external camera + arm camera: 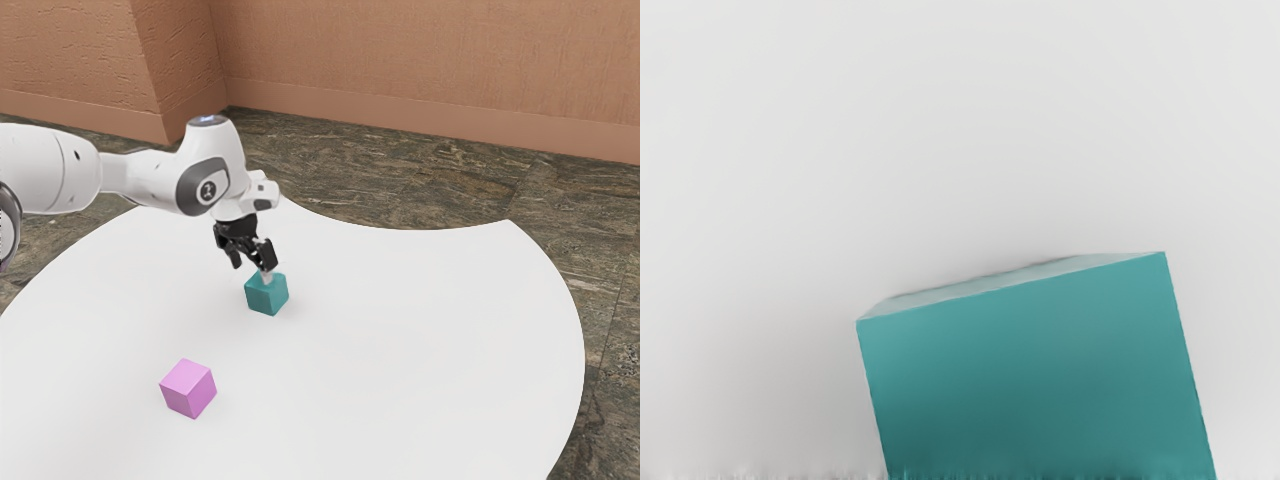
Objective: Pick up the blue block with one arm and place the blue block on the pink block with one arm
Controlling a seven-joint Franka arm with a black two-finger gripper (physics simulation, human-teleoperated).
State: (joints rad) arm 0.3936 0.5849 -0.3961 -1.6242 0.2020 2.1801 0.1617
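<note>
The blue block [267, 293], a teal-blue cube, rests on the white round table [420, 330] near its middle. My gripper [252, 263] hangs just above the block's top, pointing down, open, with its two black fingers [268, 258] spread and nothing held between them. In the wrist view the blue block [1040, 370] lies large and close under my hand, sitting flat on the table. The pink block [188, 388] stands on the table nearer the front and toward the exterior view's left, well apart from the blue block.
The white table's curved edge [570, 300] runs along the exterior view's right, with a dark stone floor [450, 180] beyond it. A brown wall [400, 50] stands behind. My white arm [120, 175] reaches in from the exterior view's left.
</note>
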